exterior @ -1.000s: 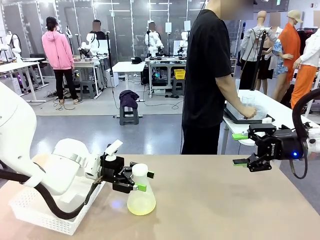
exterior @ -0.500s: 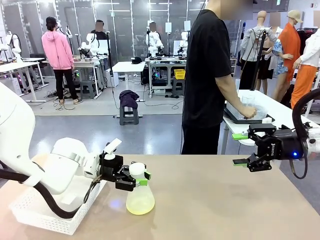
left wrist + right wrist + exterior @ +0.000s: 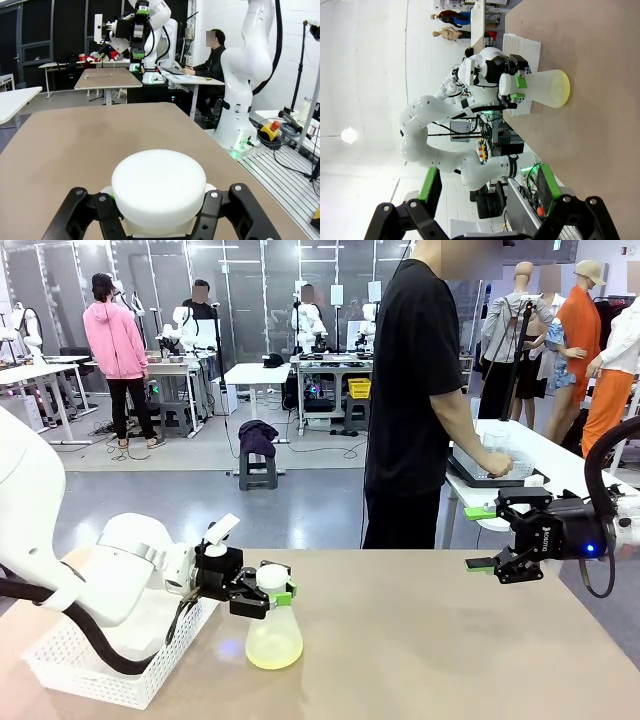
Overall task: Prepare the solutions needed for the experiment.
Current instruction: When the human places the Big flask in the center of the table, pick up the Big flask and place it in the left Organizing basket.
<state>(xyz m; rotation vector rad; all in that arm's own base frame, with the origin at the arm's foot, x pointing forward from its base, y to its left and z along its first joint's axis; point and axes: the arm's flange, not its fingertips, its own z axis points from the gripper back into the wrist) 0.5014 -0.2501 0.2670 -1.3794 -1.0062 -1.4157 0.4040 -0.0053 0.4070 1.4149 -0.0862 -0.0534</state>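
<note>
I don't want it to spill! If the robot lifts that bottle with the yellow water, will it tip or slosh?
Probably not tip: the left gripper is shut on the flask at its neck, so the wide bottom would hang below. The solutions form only a shallow layer, so it is likely light. They could slosh, though a white cap seems to cover the top.

My front cam looks across the desk [image 3: 450, 640] from the robot's edge; left wrist cam sits right on the flask [image 3: 158, 192], and the sideways right wrist cam catches it from afar.

Tan table [image 3: 450, 640]: white basket [image 3: 90, 665], flask [image 3: 274, 635] perhaps resting.
</note>
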